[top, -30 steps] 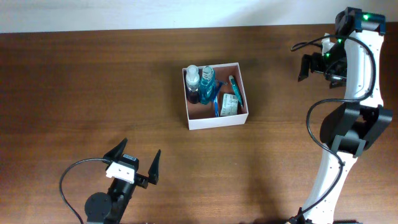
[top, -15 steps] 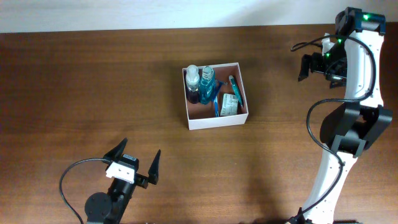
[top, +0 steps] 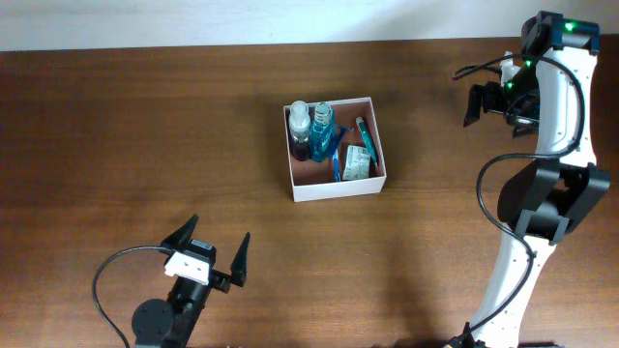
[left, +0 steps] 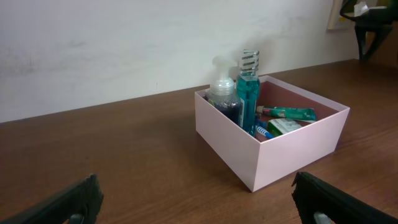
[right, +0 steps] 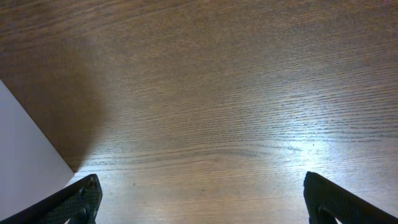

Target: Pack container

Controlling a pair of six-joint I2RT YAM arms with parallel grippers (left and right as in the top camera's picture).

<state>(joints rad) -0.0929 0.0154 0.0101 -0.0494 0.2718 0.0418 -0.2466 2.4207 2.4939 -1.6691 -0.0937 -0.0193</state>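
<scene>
At the middle of the table [top: 145, 126], a little toward 12 o'clock in the overhead view, sits the container [top: 338, 188], upright and open-topped. Standing in its 9 o'clock half are a dark bottle [top: 301, 130] with a white pump and a blue bottle [top: 322, 124]. A green tube [top: 363, 135] and a small green-and-white carton [top: 356, 162] lie in the 3 o'clock half.

Comparing against the last second, I find nothing has shifted: neither arm, nor the box, nor anything in it. I see no loose toiletries on the wood, so I judge the packing finished or very nearly so, with both arms parked.

My left gripper [top: 215, 235] waits at about 8 o'clock from the container, well apart, its fingers spread wide and holding nothing. Its wrist camera looks straight at the box's near corner [left: 292, 155]. My right gripper [top: 491, 114] hangs toward 3 o'clock, also well apart, fingers spread and empty over bare wood.
</scene>
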